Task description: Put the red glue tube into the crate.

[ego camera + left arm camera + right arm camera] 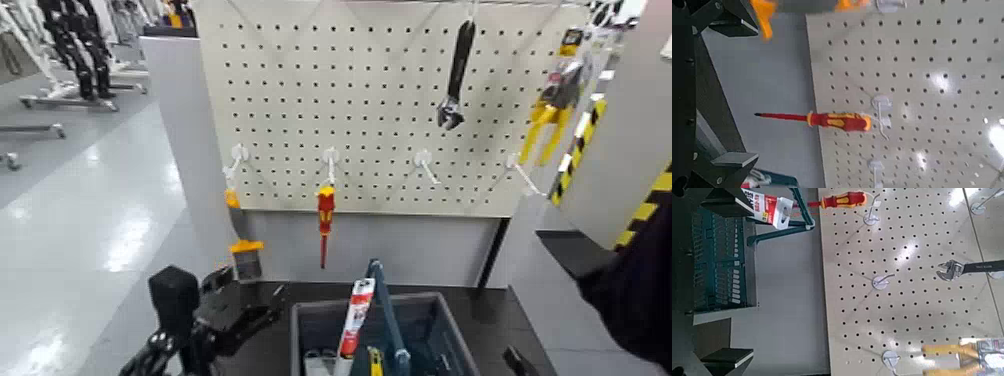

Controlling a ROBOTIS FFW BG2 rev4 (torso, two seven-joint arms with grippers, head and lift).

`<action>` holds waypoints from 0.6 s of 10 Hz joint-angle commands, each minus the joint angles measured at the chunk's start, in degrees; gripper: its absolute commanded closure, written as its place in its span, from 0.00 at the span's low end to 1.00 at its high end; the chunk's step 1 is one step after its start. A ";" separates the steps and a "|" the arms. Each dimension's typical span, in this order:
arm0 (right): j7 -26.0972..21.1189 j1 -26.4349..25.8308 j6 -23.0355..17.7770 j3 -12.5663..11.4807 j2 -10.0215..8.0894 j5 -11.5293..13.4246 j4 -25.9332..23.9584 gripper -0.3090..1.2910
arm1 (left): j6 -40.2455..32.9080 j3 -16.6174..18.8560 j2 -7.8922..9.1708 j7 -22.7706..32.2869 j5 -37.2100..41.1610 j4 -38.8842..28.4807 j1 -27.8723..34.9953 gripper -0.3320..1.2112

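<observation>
The red glue tube (355,316) stands upright inside the dark grey crate (312,325) and leans on its blue-grey bar handle (386,315). The tube's capped end is down in the crate. The tube also shows in the right wrist view (770,208), resting on the handle (782,232) over the crate (719,262). My left gripper (238,312) is open and empty, left of the crate and apart from it; in the left wrist view (746,94) its jaws stand wide. My right gripper (742,274) is open and empty, back from the crate; only its tip (516,361) shows in the head view.
A white pegboard (390,110) stands behind the crate. On it hang a red-and-yellow screwdriver (325,214), a black wrench (455,75) and yellow-handled pliers (548,115). Other small items lie in the crate. A yellow-and-black striped post (640,215) is at the right.
</observation>
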 commanded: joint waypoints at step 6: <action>-0.57 1.96 0.12 -1.39 0.01 0.18 -1.48 0.23 | -8.02 -0.37 -2.20 7.55 -6.14 -2.28 10.56 0.33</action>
